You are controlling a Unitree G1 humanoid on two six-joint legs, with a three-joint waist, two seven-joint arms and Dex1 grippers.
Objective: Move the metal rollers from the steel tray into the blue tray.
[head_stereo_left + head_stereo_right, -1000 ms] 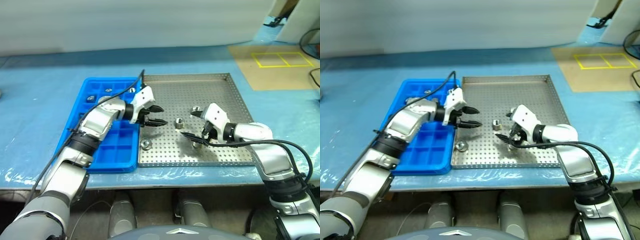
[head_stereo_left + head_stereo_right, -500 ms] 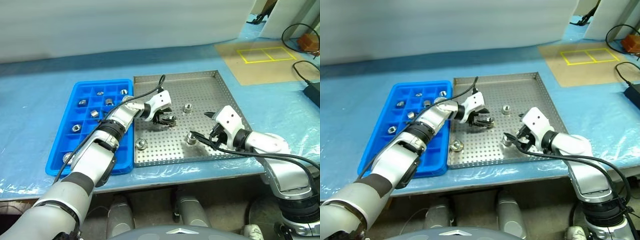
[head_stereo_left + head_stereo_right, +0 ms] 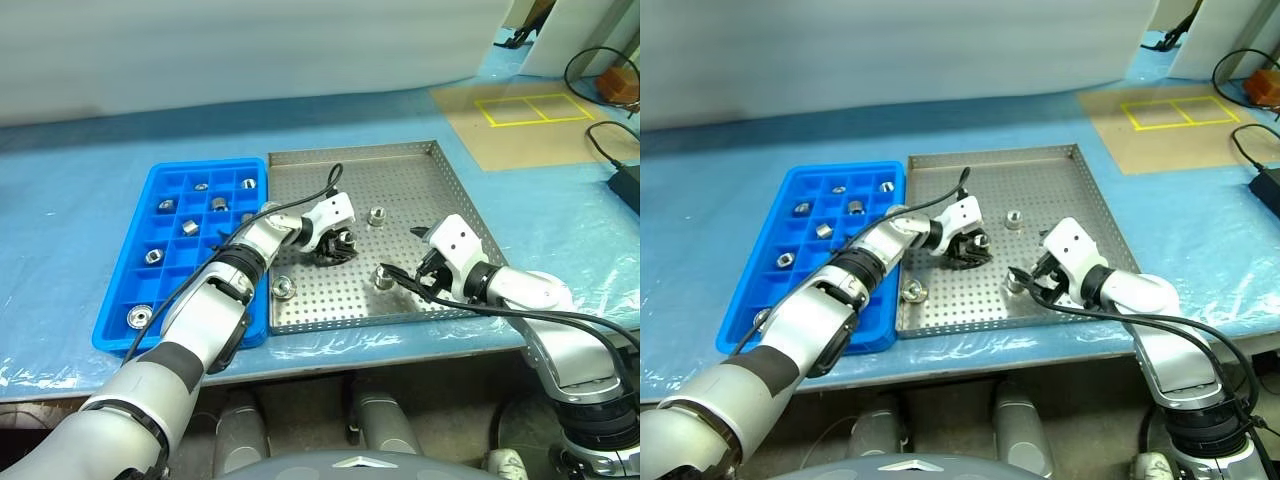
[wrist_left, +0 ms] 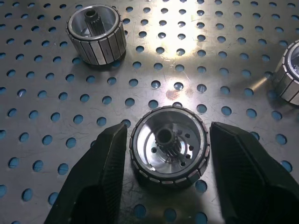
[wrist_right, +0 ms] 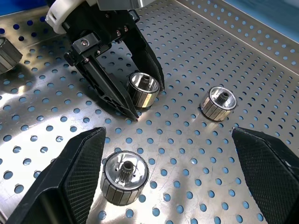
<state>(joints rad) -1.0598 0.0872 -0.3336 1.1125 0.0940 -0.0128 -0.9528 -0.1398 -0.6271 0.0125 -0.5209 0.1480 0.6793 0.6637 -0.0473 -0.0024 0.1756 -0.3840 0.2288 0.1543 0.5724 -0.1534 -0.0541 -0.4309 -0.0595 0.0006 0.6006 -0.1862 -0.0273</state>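
Fingers [image 4: 100, 172] of the left gripper [image 3: 337, 247] sit low over the steel tray [image 3: 450, 190], one on each side of a metal roller [image 4: 168, 145] that stands on the holed floor; a thin gap shows on both sides, so the jaws are partly closed around it but not yet pressing it. The right gripper [image 3: 407, 257] hovers nearby over the tray with its fingers spread wide apart, holding nothing; a second roller [image 5: 124, 177] stands between them on the floor. A third roller [image 3: 377, 215] stands farther back in the tray, and a fourth [image 3: 283, 289] rests near the tray's left edge. The blue tray [image 3: 120, 300] lies just beside the steel tray on its left, with several rollers [image 3: 188, 227] already in separate compartments.
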